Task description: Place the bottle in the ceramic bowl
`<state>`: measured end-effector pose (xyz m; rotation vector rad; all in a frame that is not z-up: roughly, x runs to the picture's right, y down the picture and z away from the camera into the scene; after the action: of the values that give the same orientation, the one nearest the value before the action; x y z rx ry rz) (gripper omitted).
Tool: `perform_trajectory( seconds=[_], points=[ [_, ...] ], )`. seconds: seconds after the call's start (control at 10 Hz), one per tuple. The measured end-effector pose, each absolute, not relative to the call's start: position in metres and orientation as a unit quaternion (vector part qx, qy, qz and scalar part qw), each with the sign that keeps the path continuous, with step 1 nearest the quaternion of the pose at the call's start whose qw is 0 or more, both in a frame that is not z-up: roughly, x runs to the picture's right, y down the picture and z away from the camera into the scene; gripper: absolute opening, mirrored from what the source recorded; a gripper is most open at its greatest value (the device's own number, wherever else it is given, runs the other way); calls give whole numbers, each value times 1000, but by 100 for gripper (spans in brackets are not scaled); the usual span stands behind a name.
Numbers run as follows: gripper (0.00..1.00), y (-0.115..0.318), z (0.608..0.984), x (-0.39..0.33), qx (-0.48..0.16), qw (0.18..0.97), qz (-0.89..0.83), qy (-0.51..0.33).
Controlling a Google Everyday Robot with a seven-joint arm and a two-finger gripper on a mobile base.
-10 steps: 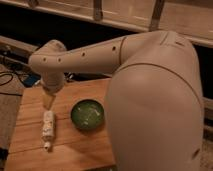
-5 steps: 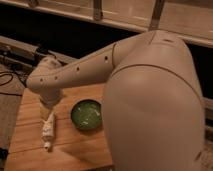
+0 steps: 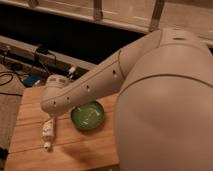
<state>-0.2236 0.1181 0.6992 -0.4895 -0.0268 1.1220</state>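
The whitish-cream bottle [image 3: 48, 131] lies on the wooden table [image 3: 30, 135], its narrow white cap pointing toward the front edge. The green ceramic bowl [image 3: 87, 116] stands just right of it and holds nothing. My gripper [image 3: 50, 118] hangs under the arm's wrist [image 3: 54, 99]. The wrist hides most of the gripper, and I cannot tell whether it touches the bottle.
My bulky white arm [image 3: 165, 100] covers the right part of the table. Dark cables [image 3: 12, 75] and a small box lie off the table's back left. A dark rail [image 3: 30, 50] runs behind the table.
The arm has lowered and the wrist has come down over the bottle's far end. The bottle and the bowl have not moved.
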Motion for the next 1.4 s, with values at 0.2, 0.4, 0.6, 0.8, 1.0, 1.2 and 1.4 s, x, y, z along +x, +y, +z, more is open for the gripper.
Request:
perform_trajectory(
  seconds=[0.2, 0.4, 0.6, 0.8, 1.0, 1.2, 1.4],
  points=[
    [80, 117, 700, -229, -235, 813, 532, 2],
    [80, 124, 701, -255, -250, 851, 462, 12],
    [80, 131, 709, -286, -267, 891, 367, 20],
    [80, 140, 722, -296, -277, 900, 335, 41],
    [80, 154, 736, -291, -288, 892, 343, 58],
    [80, 166, 747, -283, -300, 879, 364, 68],
    [80, 174, 752, -279, -303, 874, 372, 70]
  ],
)
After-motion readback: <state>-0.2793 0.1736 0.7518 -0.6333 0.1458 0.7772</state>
